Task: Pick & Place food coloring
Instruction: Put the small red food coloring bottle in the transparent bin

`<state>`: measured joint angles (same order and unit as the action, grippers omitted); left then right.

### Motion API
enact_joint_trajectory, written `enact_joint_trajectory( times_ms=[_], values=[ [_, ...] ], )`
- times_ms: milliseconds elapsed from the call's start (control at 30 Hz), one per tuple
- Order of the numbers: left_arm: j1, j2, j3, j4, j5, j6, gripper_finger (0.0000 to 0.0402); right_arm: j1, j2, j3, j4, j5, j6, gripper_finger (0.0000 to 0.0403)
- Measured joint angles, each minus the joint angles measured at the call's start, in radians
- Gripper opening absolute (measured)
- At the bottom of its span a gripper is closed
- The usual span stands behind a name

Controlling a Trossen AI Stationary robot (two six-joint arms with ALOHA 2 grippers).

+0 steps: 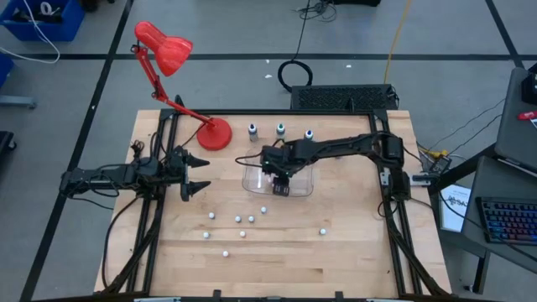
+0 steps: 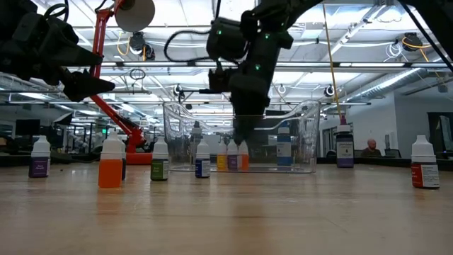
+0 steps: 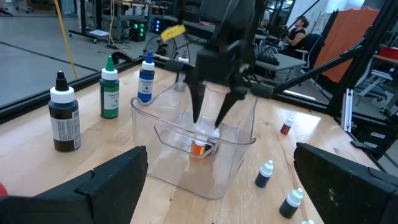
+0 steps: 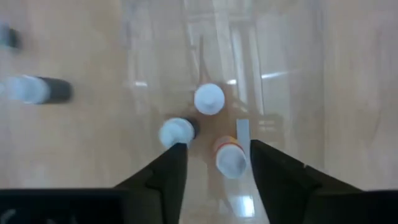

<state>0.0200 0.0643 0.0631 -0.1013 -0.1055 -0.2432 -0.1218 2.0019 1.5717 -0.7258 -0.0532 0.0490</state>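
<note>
A clear plastic container (image 1: 300,186) stands mid-table. My right gripper (image 4: 217,148) hangs in it, pointing steeply down, fingers open. Between its tips stands an orange food coloring bottle (image 4: 231,155) with a pale cap, close to one finger; I cannot tell if it touches. Two more small bottles (image 4: 209,99) (image 4: 177,132) stand on the container floor beside it. In the left wrist view the orange bottle (image 3: 198,148) shows just below the spread fingers. My left gripper (image 1: 195,174) waits open at the table's left.
Several small capped bottles (image 1: 243,220) stand loose on the near half of the table. Three taller bottles (image 1: 280,128) line the far side behind the container. A red desk lamp (image 1: 215,134) stands at the far left, its head (image 1: 165,46) beyond the table.
</note>
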Motion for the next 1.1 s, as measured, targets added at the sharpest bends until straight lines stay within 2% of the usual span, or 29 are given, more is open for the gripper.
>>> enact_joint_trajectory(
  times_ms=[167,333,567,800,1100],
  values=[
    [0.0,0.0,0.0,0.0,0.0,0.0,0.0399,0.022,-0.084,0.0,-0.028,0.0,0.052,0.0187],
    [0.0,0.0,0.0,0.0,0.0,0.0,0.0399,0.094,-0.212,0.001,-0.169,-0.002,0.143,0.018],
    [0.0,0.0,0.0,0.0,0.0,0.0,0.0399,0.296,-0.341,-0.049,-0.34,-0.001,0.447,0.0172],
    [0.0,0.0,0.0,0.0,0.0,0.0,0.0399,0.468,-0.367,-0.192,-0.345,-0.005,0.751,0.0171],
    [0.0,0.0,0.0,0.0,0.0,0.0,0.0399,0.558,-0.368,-0.346,-0.207,-0.003,0.872,0.0171]
  ],
)
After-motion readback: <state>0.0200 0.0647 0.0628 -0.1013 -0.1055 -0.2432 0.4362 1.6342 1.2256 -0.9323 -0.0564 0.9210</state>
